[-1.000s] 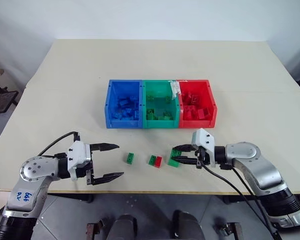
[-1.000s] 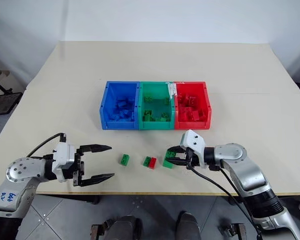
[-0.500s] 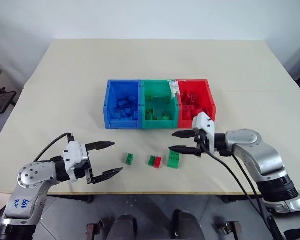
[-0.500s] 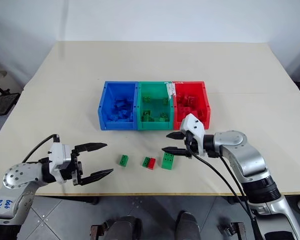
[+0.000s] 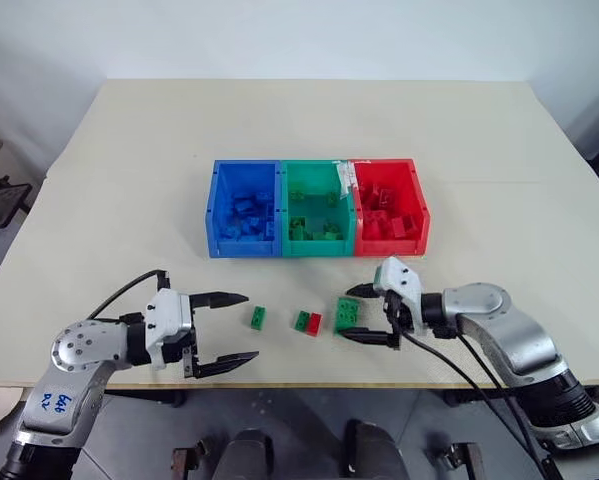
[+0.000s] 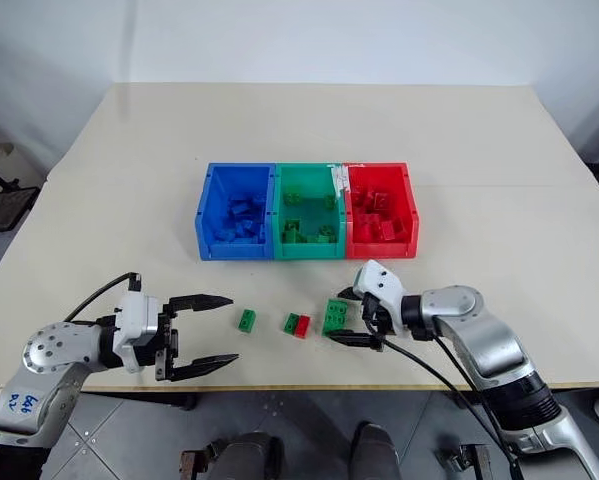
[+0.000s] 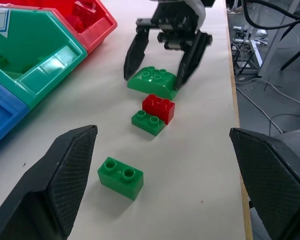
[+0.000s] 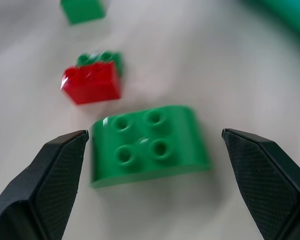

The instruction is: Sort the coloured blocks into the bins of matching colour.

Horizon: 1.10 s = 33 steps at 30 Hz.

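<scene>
Right gripper (image 5: 364,314) open around the flat green block (image 5: 347,313); left gripper (image 5: 226,329) open and empty.

On the table (image 5: 499,150), the bins sit in a row toward 12 o'clock: blue bin (image 5: 245,209), green bin (image 5: 318,207), red bin (image 5: 391,204), each with blocks of its own colour inside. Toward 6 o'clock from them lie four loose blocks in a line: a small green block (image 5: 258,317) at 9 o'clock, then a green block (image 5: 303,320) touching a red block (image 5: 316,323), then the flat green one at 3 o'clock. The right fingers stand wide on either side of the flat block without gripping it. The left gripper, fingers spread wide, holds nothing and sits at 9 o'clock of the small green block, apart from it.
</scene>
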Each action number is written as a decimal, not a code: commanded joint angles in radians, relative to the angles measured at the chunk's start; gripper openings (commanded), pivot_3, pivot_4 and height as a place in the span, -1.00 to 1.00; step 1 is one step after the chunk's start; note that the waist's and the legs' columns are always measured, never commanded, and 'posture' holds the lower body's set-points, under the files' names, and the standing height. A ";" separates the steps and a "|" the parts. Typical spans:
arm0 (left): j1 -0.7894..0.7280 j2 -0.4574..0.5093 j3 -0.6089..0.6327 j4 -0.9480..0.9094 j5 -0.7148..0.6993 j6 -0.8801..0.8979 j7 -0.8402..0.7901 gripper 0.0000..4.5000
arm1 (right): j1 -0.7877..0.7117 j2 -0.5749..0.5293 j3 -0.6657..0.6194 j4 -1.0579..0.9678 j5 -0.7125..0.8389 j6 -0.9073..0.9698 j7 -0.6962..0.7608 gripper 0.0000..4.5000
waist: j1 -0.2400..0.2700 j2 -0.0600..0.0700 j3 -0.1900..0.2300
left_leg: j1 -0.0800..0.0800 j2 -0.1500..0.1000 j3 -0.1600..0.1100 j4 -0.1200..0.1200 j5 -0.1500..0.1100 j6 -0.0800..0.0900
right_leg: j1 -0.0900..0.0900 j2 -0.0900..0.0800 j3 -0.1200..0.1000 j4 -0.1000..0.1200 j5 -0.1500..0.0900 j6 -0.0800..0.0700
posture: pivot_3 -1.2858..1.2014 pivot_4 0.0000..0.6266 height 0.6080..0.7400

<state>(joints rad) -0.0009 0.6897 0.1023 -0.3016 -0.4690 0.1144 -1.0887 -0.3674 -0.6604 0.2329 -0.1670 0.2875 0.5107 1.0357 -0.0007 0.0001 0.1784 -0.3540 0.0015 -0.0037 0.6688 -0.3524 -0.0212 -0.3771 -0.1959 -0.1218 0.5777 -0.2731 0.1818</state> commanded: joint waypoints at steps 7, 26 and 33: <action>-0.013 0.023 0.024 -0.018 -0.009 0.006 0.011 1.00 | 0.022 0.013 -0.010 0.026 -0.025 -0.111 0.007 0.39 | -0.003 -0.001 -0.001 | 0.002 0.001 0.001 0.000 0.000 0.000 | 0.001 0.000 0.000 0.000 0.000 0.000 | 0.03 -0.52 1.00; 0.129 -0.004 0.146 -0.107 -0.031 0.033 0.139 1.00 | -0.180 0.057 -0.066 0.081 0.094 0.001 0.067 0.73 | -0.001 0.000 0.000 | 0.000 0.001 0.000 -0.001 -0.001 0.000 | 0.000 0.001 -0.001 0.000 0.000 0.000 | 0.03 -0.52 1.00; 0.091 0.014 0.077 -0.102 -0.025 0.040 0.087 1.00 | -0.038 0.017 -0.033 0.001 0.063 -0.014 0.067 0.99 | 0.000 0.000 0.000 | 0.000 0.001 0.000 0.000 -0.001 0.000 | 0.000 0.001 0.000 0.000 0.000 0.000 | 0.03 -0.52 1.00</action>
<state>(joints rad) 0.1025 0.6900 0.1926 -0.3801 -0.4848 0.1551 -0.9820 -0.4201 -0.6258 0.1949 -0.1210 0.3619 0.5088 1.1083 -0.0011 -0.0003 0.1781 -0.3537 0.0026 -0.0032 0.6687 -0.3538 -0.0211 -0.3771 -0.1951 -0.1222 0.5775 -0.2732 0.1817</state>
